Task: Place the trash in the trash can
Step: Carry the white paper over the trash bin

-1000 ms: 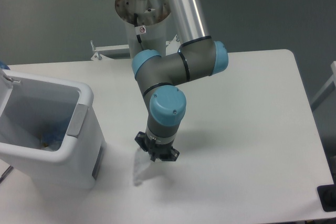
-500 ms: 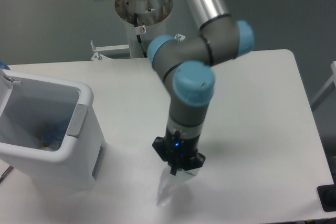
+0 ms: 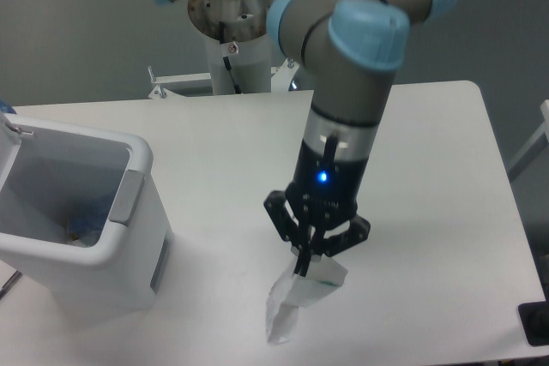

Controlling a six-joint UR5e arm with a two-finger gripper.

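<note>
Gripper pinching carton, lifted off table. Step in hand: carry. Next, likely: swing toward 9 o'clock, above bin, then release.

carton: pale matt paper, creased | trash can: smooth white plastic, grey panels | table: matt white | gripper: black, matt

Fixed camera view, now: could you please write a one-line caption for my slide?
UR5e gripper shut on a flattened pale grey-white paper carton above the white table, right of the white rectangular plastic trash can.
</note>
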